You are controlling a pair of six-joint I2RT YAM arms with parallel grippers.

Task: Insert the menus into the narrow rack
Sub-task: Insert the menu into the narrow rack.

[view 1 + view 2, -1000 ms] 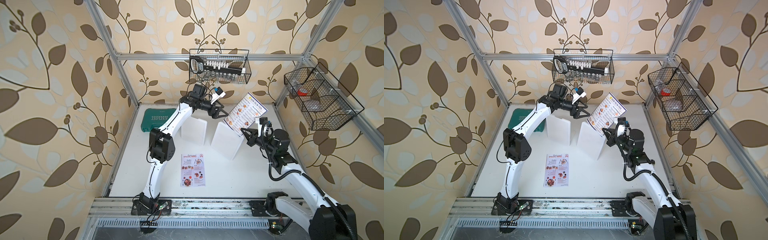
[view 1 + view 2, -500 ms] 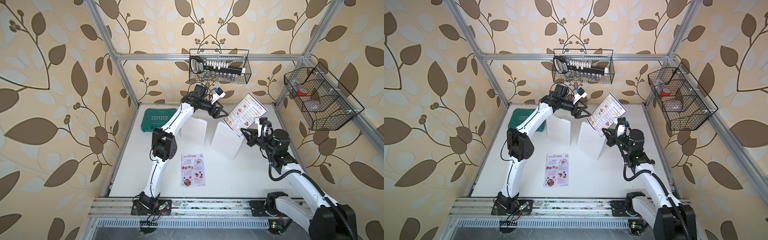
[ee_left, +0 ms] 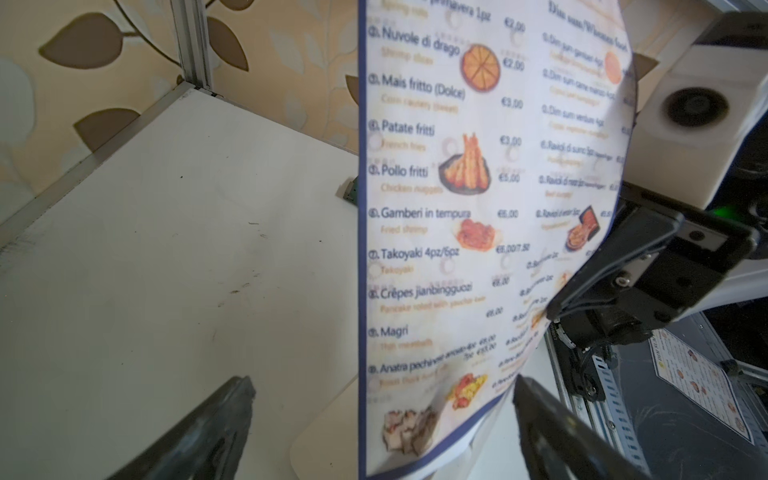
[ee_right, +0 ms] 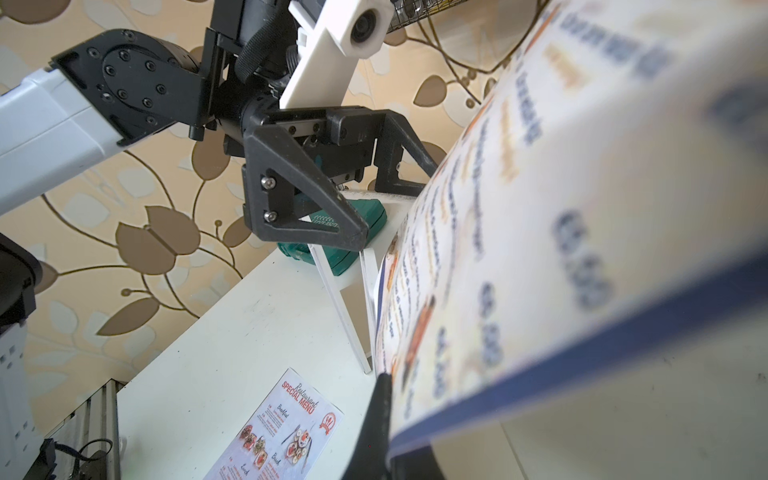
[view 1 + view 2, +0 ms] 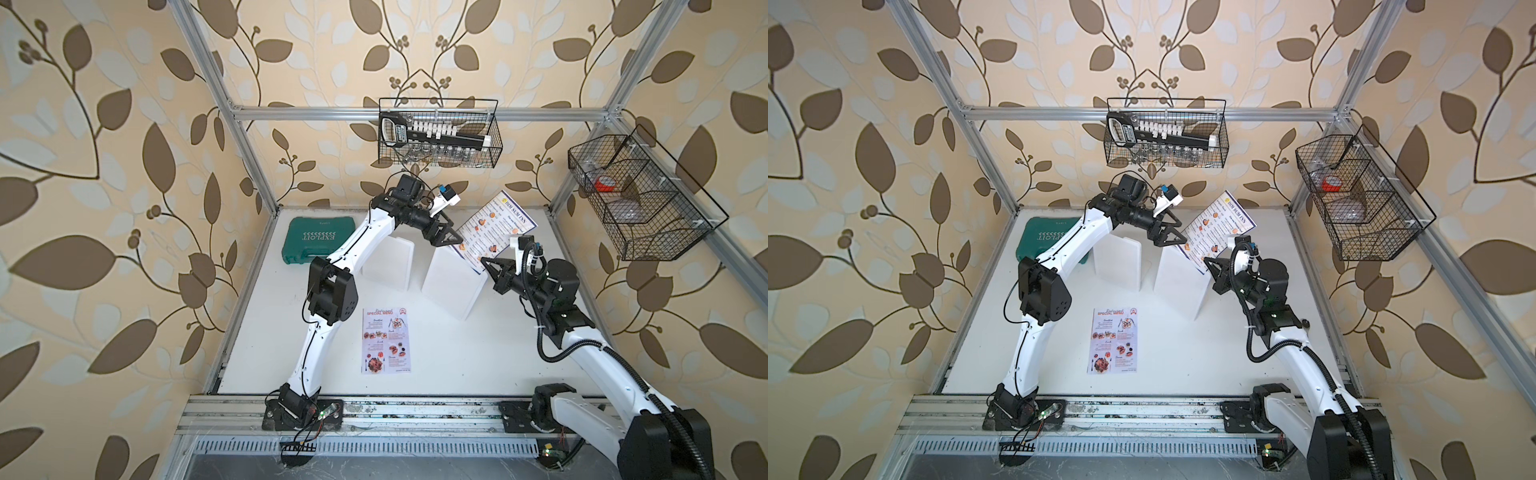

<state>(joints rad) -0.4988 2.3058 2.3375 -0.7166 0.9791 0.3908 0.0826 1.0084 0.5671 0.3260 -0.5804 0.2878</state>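
Right fingers (image 5: 495, 266): pinched closed on the navy-bordered "Dim Sum Inn" paper menu (image 5: 494, 224), which is held upright.
Left fingers (image 5: 449, 237): spread wide either side of its edge, seemingly not touching.
White-pink "Special Menu" sheet (image 5: 384, 340): flat on the white tabletop (image 5: 478, 353).

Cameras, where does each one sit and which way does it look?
Top views: high above the front edge, looking down on the table; the left arm and right arm show in both.
Left wrist: on the left arm, looking past its open left tool at the Dim Sum menu and the right tool.
Right wrist: on the right arm, looking along the gripped Dim Sum menu toward the left tool, the rack and the Special Menu.
Shared: both wrist views show the Dim Sum menu.
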